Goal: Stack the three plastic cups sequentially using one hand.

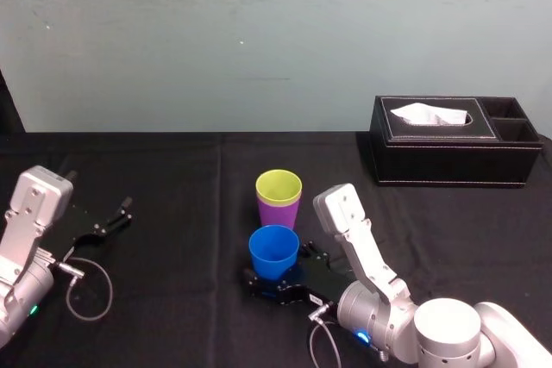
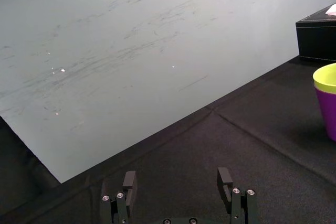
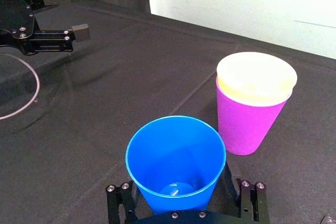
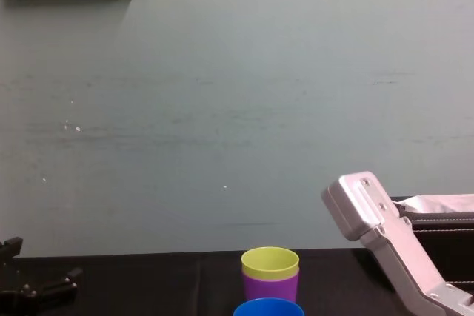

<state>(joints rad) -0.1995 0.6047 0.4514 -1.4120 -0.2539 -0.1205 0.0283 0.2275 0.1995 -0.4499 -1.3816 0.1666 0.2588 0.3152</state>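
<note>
The yellow-green cup (image 1: pixel 279 185) sits nested inside the purple cup (image 1: pixel 279 214), both upright at the table's middle. Just nearer to me stands the blue cup (image 1: pixel 274 252), upright on the black cloth. My right gripper (image 1: pixel 274 280) is open around its lower part. In the right wrist view the blue cup (image 3: pixel 176 161) is between the fingers (image 3: pixel 245 199), with a small gap on each side, and the purple cup (image 3: pixel 247 124) is just beyond it. My left gripper (image 1: pixel 112 217) rests open and empty at the far left.
A black leather tissue box (image 1: pixel 453 140) stands at the back right, well away from the cups. A grey cable loop (image 1: pixel 86 286) lies by my left arm. Black cloth covers the table, with a pale wall behind it.
</note>
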